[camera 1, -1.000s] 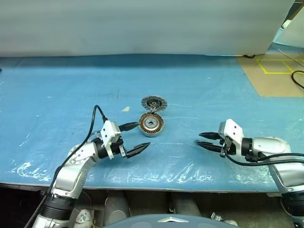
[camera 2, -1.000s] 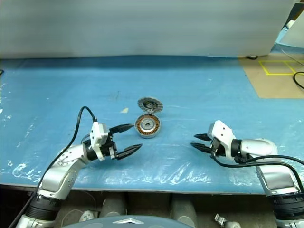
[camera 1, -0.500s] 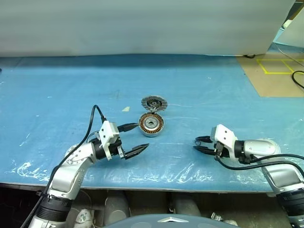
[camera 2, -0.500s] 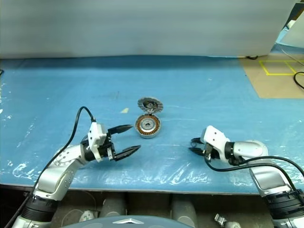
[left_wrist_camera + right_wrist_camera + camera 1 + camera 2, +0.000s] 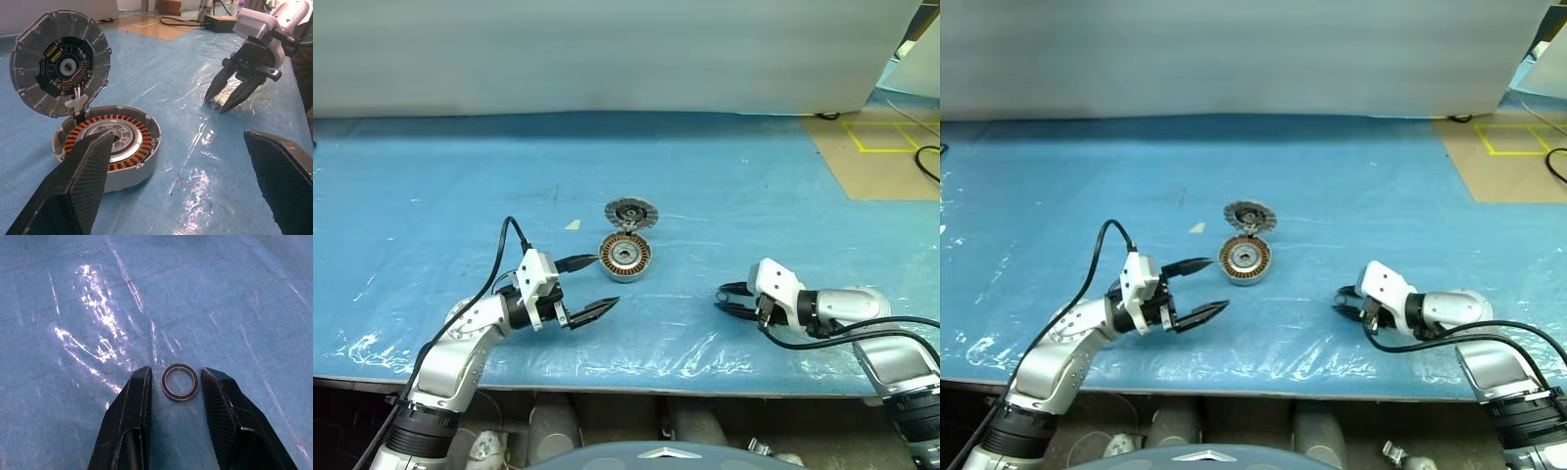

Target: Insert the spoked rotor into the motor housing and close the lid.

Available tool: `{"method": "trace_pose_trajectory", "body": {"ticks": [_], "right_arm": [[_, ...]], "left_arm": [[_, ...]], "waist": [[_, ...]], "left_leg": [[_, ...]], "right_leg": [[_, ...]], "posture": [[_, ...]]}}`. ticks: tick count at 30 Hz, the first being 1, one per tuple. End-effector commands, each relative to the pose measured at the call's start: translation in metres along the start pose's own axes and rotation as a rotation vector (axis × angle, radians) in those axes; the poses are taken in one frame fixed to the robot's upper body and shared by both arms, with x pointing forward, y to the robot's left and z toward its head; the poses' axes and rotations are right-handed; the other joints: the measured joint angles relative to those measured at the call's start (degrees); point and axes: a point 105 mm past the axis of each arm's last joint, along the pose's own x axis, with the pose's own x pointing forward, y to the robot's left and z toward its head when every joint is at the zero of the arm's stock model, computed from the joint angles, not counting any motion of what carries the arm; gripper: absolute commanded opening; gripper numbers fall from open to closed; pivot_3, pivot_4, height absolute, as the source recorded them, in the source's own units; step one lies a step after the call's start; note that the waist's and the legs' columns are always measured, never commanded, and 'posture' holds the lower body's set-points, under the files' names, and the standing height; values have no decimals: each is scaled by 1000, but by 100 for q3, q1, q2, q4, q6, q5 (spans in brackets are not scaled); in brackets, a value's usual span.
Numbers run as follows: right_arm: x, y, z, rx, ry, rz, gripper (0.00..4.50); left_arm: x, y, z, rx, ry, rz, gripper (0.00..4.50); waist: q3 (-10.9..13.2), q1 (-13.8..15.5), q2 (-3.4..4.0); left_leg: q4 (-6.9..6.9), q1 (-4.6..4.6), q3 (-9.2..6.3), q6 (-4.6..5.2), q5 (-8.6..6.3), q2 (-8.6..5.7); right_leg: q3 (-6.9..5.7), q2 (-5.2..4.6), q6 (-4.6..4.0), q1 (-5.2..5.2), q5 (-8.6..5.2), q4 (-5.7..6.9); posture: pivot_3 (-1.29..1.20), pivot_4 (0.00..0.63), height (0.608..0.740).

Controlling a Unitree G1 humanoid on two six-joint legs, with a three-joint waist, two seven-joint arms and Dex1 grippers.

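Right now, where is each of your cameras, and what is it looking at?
Head camera, both eyes: looks forward and down over the blue table; both arms show.
Left wrist: looks along the open left gripper at the round grey motor housing with copper windings, its raised hinged lid and the right gripper.
Right wrist: looks down between its fingers at a small dark ring.
All views share the table; both wrist views share the ring.

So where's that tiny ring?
The small ring lies flat on the blue table, between the right pincer's open fingers, right of the motor housing.
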Motion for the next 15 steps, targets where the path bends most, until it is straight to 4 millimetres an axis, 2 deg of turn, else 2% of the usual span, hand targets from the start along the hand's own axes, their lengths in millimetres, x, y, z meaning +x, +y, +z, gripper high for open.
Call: {"method": "trace_pose_trajectory", "body": {"ticks": [1,15], "right_arm": [[-8,-8,1,-15,2,-35,1635],[-8,-8,-6,5,20,-26,1635]], "left_arm": [[2,-3,11,27,-34,-19,4500],[1,-3,10,26,-32,-16,4500]], "waist": [[0,1,0],[0,0,0]], "left_leg": [[0,0,0,0,0,0],[0,1,1,0,0,0]], "right_leg": [[0,0,0,0,0,0],[1,0,0,1,0,0]], "posture": [[0,150,740],[0,150,740]]}}
